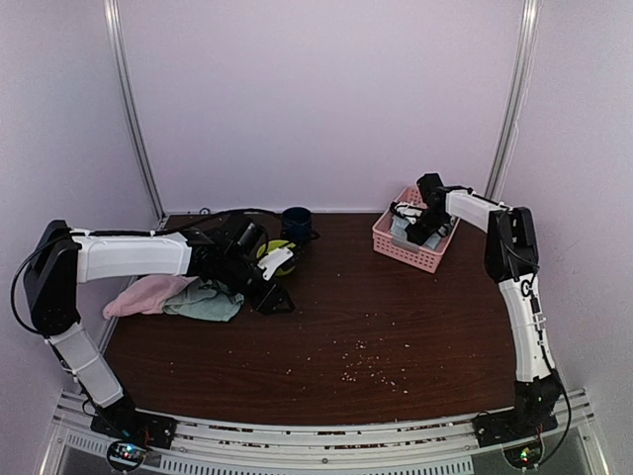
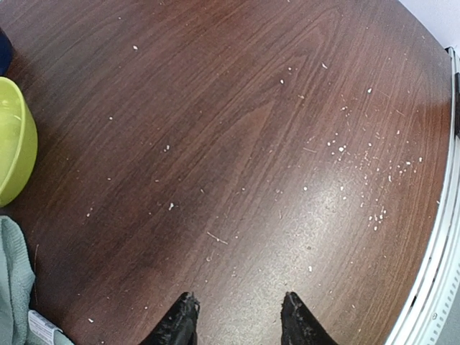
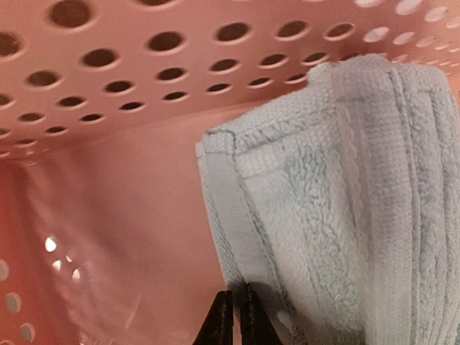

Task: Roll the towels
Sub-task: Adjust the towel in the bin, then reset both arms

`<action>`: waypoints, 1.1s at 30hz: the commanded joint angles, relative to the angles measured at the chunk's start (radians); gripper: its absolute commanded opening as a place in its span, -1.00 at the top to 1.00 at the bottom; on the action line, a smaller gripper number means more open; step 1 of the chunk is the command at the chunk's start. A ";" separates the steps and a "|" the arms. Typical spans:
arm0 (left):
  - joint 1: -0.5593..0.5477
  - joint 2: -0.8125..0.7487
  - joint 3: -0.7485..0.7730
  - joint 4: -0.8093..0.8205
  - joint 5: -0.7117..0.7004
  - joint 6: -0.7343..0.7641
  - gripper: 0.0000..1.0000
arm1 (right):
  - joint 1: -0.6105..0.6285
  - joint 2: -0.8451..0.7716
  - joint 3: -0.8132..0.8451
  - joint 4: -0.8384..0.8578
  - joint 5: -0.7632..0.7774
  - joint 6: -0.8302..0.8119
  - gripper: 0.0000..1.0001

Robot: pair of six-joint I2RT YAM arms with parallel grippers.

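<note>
The right end effector [image 3: 233, 316] is deep inside the pink plastic basket with round holes [image 3: 144, 93], which stands near the far right corner of the counter [image 1: 396, 336]. Its two fingers are clenched together, and their tips touch the lower corner of the pale blue terry towel [image 3: 338, 215]. I cannot tell if a thin hem is caught between them. This towel stands in layers against the basket wall, just to the right of the fingers.

The left end effector [image 2: 237, 325] is released, with nothing between its fingers, and it hangs over bare wood. The lime-green bowl [image 2: 14, 144] is near it, on the far side. The mint green towel [image 1: 206, 300] lies crumpled just beside it, and the pink towel [image 1: 148, 294] touches that one, close to the left edge of the counter.

In my judgement the step in hand concerns the pale blue towel in the basket. The two towels at the left are not yet rolled. If the pale blue towel must come out, the next move calls for a firm pinch on its corner and a straight lift, so that the cloth clears the basket rim. After this the left end effector needs to turn toward the mint green towel and spread it flat.
</note>
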 commanded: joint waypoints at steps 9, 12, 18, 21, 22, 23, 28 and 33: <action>0.058 -0.030 0.073 -0.042 -0.110 0.049 0.12 | -0.005 -0.242 -0.058 -0.059 -0.134 0.040 0.70; 0.083 -0.041 0.128 -0.073 -0.146 0.063 0.11 | -0.005 -0.284 -0.022 -0.100 -0.144 0.058 0.70; 0.175 -0.147 0.227 -0.053 -0.397 0.074 -0.25 | -0.019 -0.573 -0.190 0.100 0.016 0.257 -0.95; 0.211 -0.196 0.248 0.023 -0.558 0.055 -0.84 | -0.046 -0.773 -0.388 0.298 0.007 0.394 -1.00; 0.215 -0.209 0.246 0.060 -0.622 0.051 -0.95 | -0.051 -0.831 -0.463 0.373 -0.014 0.441 -1.00; 0.217 -0.218 0.242 0.091 -0.679 0.053 -0.96 | -0.052 -0.882 -0.531 0.448 -0.008 0.494 -1.00; 0.223 -0.248 0.229 0.165 -0.836 0.033 -0.96 | -0.052 -1.061 -0.728 0.561 0.040 0.670 -1.00; 0.223 -0.357 0.072 0.347 -0.810 0.069 -0.96 | -0.052 -1.234 -0.892 0.667 0.044 0.668 -1.00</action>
